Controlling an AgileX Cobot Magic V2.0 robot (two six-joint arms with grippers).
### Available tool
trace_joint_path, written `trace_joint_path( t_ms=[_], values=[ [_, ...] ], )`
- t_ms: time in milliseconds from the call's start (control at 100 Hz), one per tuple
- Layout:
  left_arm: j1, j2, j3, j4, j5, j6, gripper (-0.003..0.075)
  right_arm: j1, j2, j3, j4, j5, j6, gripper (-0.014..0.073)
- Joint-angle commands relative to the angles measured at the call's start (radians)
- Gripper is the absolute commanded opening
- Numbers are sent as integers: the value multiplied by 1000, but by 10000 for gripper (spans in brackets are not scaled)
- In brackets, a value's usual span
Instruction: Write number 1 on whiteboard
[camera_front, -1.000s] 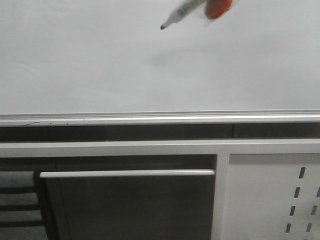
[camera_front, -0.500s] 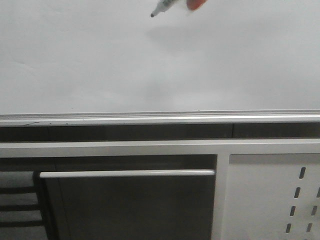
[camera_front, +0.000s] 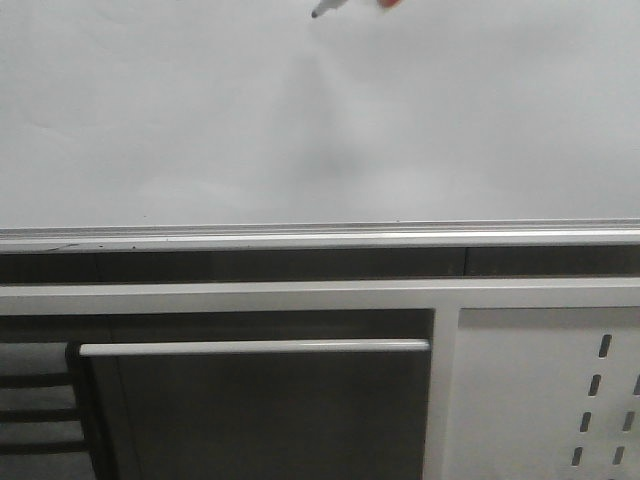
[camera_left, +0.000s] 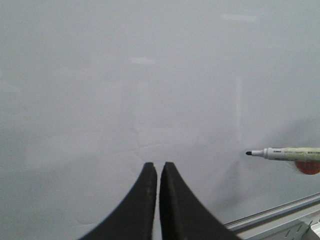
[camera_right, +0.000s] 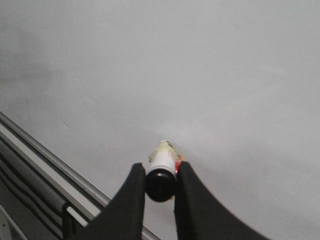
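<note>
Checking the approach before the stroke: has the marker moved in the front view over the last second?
Yes. The marker has risen away from the whiteboard's silver rail, nearly leaving the frame's top edge.

we can read no text anywhere. the marker (camera_left: 285, 153) has small dark print along its barrel in the left wrist view, but it is too small and blurred for us to make out. the whiteboard (camera_front: 200, 120) carries no written mark we can see.

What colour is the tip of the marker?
Black. The marker tip shows best in the left wrist view, pointing at the blank whiteboard.
</note>
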Motion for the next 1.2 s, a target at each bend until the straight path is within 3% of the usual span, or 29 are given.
trace_joint_path(
  t_ms=[0, 240, 400, 560, 740, 910, 1030, 1190],
  values=[
    [0, -4, -27, -17, -9, -11, -20, -27, 26, -36, -19, -95, -8, -43],
    [0, -4, -27, -15, -9, -5, -20, -61, 123, -36, -17, -83, -8, -43],
    [0, -4, -27, -15, -4, -5, -20, -17, 54, -46, -15, 5, -5, -43],
    [0, 5, -27, -15, 93, -3, -20, -15, -45, -96, -15, 286, -5, -44],
    [0, 93, -27, -27, 309, 32, -20, -15, -61, -197, -20, 662, -5, -44],
    [0, 225, -51, -31, 525, 96, -14, -15, -52, -256, -20, 724, -5, -44],
    [0, 321, -85, -33, 660, 127, 69, -23, -37, -306, -20, 750, -5, -44],
    [-10, 417, -135, -31, 759, 151, 256, -23, 29, -388, -20, 816, -5, -44]
  ],
)
